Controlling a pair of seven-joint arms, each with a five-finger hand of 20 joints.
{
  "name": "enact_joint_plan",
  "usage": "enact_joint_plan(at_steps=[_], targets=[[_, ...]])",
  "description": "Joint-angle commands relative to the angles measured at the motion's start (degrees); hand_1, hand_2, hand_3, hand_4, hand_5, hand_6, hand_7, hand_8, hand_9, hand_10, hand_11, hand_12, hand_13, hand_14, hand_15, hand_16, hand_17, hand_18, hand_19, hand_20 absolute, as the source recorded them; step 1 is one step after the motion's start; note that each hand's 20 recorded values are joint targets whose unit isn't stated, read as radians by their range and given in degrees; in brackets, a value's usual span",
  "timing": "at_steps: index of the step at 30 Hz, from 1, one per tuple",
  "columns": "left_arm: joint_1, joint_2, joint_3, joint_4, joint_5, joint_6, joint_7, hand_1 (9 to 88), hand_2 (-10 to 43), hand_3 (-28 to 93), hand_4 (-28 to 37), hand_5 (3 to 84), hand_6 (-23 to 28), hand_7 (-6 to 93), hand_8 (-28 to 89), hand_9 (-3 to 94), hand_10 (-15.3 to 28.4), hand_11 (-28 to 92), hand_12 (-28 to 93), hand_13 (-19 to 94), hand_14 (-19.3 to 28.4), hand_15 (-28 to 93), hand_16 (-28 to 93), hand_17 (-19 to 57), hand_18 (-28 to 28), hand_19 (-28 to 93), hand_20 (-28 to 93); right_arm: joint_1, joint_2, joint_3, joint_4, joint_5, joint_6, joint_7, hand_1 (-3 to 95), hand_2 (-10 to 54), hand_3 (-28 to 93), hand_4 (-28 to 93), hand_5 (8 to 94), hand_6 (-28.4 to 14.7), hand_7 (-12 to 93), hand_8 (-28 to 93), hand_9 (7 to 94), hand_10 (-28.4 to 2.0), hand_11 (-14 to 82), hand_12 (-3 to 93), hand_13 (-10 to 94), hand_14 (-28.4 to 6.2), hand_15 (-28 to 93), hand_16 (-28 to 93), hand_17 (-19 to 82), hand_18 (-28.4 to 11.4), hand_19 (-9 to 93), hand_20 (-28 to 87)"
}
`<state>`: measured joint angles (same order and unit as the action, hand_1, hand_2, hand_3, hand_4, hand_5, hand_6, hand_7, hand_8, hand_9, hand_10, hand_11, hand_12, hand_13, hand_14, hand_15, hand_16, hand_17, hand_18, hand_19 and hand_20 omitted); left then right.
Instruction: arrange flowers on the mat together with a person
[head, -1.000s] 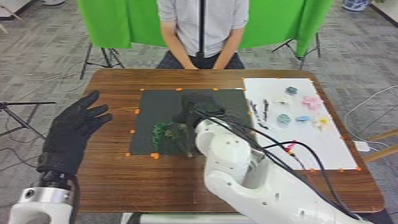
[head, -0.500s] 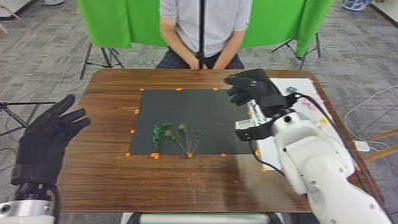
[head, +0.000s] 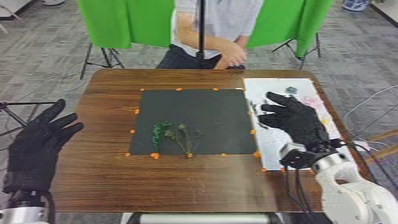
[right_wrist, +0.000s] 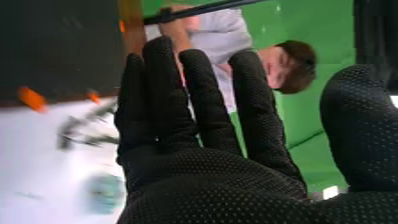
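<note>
In the head view my right hand (head: 291, 119) is over the white sheet (head: 278, 87), fingers straight and holding nothing. The right wrist view shows the same hand (right_wrist: 204, 175) open, with a blurred pale blue-green flower (right_wrist: 105, 192) and a dark twiggy stem (right_wrist: 75, 132) on the sheet beyond it. A curly green sprig (head: 160, 135) and a thin branching stem (head: 185, 140) lie side by side on the lower part of the dark mat (head: 191, 105). A blue-grey flower (head: 291, 90) and partly covered pink flowers (head: 313, 102) are on the sheet. My left hand (head: 37, 142) is open left of the mat.
Orange markers (head: 155, 156) line the mat's edges. The brown table (head: 178, 185) surrounds mat and sheet. A person's hands (head: 233, 57) are together beyond the far table edge, touching none of the flowers. A thin dark pole stands in front of the person.
My right hand has gone from over the mat to over the white sheet, uncovering the branching stem. My left hand has shifted slightly left. The person's hands have moved up and to the right.
</note>
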<state>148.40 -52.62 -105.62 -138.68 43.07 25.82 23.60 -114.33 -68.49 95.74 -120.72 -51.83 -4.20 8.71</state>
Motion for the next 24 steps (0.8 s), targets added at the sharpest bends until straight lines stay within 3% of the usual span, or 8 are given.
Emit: enact_joint_plan(at_steps=[1, 11, 20, 24], targets=[[-1.0, -0.23, 1.04, 0.44, 0.23, -0.49, -1.00, 14.7, 8.0, 76, -28.3, 34.8, 6.2, 12.5, -10, 32.5, 18.9, 25, 9, 22, 26.5, 54, -11, -11.2, 21.0, 47, 9, -1.4, -1.5, 0.0, -0.1, 8.1, -0.2, -3.0, 21.4, 7.9, 74, -26, 46.0, -0.8, 12, -11, 45.6, -17.9, 12.9, 13.9, 35, -20.9, 43, 7, 11, -21.0, 57, 15], [-1.5, 1.02, 1.94, 0.40, -0.47, 0.43, -0.97, 14.9, 8.0, 76, -28.3, 34.6, 6.3, 12.7, -10, 32.6, 19.2, 25, 9, 22, 26.4, 54, -11, -11.1, 21.0, 47, 9, -1.5, -1.9, 1.3, -0.2, 6.6, -1.7, -3.2, 21.1, 8.0, 74, -26, 45.5, -0.1, 12, -11, 45.4, -17.1, 12.4, 14.1, 35, -20.8, 42, 9, 11, -21.0, 55, 16], [-2.3, 0.94, 2.50, 0.40, 0.01, 0.18, -2.38, 17.2, 7.9, 77, -28.3, 34.8, 6.7, 13.1, -10, 32.6, 19.3, 25, 9, 22, 26.4, 54, -11, -11.1, 20.9, 47, 9, -1.6, -1.7, 1.6, -0.2, 5.1, -2.3, -2.7, 21.2, 8.1, 74, -26, 47.1, -0.2, 12, -11, 46.8, -16.8, 12.7, 14.2, 36, -20.8, 41, 9, 11, -21.1, 54, 17], [-2.2, 1.15, 2.54, 0.43, -0.19, 0.37, -1.96, 17.9, 8.1, 77, -28.3, 35.0, 6.9, 13.2, -10, 32.6, 19.5, 26, 9, 22, 26.5, 54, -11, -11.1, 20.9, 47, 9, -1.2, -1.7, 1.2, -0.1, 5.3, -2.0, -2.5, 21.3, 8.5, 75, -26, 48.5, -0.2, 12, -11, 48.2, -16.8, 13.3, 14.2, 38, -20.7, 42, 10, 11, -21.1, 54, 17]])
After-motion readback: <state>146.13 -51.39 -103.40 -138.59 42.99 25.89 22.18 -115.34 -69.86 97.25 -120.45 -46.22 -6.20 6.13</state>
